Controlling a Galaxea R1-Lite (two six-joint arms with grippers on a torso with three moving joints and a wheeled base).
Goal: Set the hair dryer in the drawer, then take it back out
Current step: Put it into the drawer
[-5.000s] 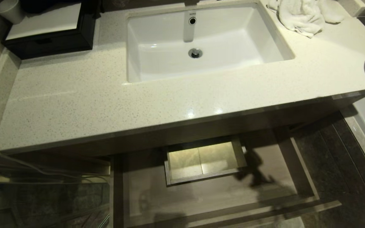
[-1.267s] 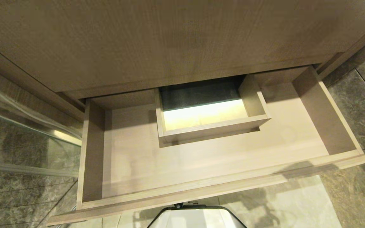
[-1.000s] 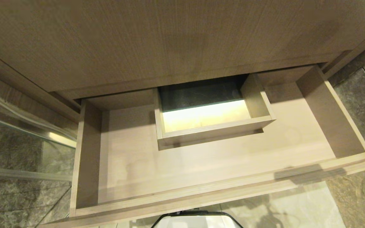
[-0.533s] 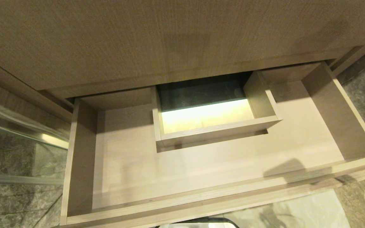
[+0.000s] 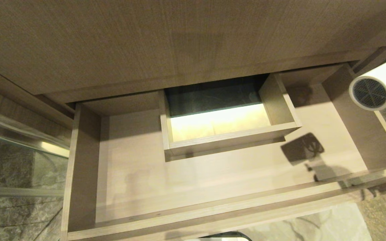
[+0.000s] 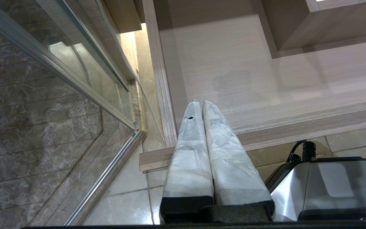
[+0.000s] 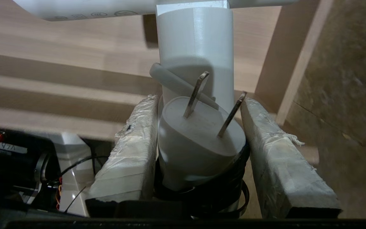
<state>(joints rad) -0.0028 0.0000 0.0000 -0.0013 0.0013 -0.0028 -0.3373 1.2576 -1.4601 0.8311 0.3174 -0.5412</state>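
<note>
The drawer [image 5: 213, 187] is standing pulled well out from under the tan wood-grain vanity front [image 5: 179, 43], its pale floor bare and lit from above. A small box-shaped cut-out [image 5: 230, 134] is sitting at the middle of its back edge, framed by thin wooden walls, with a bright patch of floor showing through it.

The hair dryer [image 5: 377, 87] is hanging in the air at the right end of the drawer, above the right side wall [image 5: 357, 124] and not touching it. Its round grey mesh grille [image 5: 369, 92] is facing toward me and to the left, and the white barrel is running off the right edge of the head view. Its shadow [image 5: 302, 149] is falling on the drawer floor, near the front right corner.

The right gripper [image 7: 199, 105] is gripping the dryer's white handle [image 7: 195, 41] between its two padded fingers [image 7: 132, 143], which are pressing against either side. The grey plug [image 7: 199, 140], with two flat metal prongs sticking up, is sitting between the fingers too, along with a coil of cord. The barrel is crossing above the handle at the far end.

The left gripper [image 6: 200, 103] is hanging idle over the drawer's front left corner, its wrapped fingers [image 6: 189, 143] pressed together with nothing between them. A glass shower panel with a metal rail [image 6: 106, 105] is standing just beside that end of the drawer, over grey marble tile [image 6: 27, 133].
</note>
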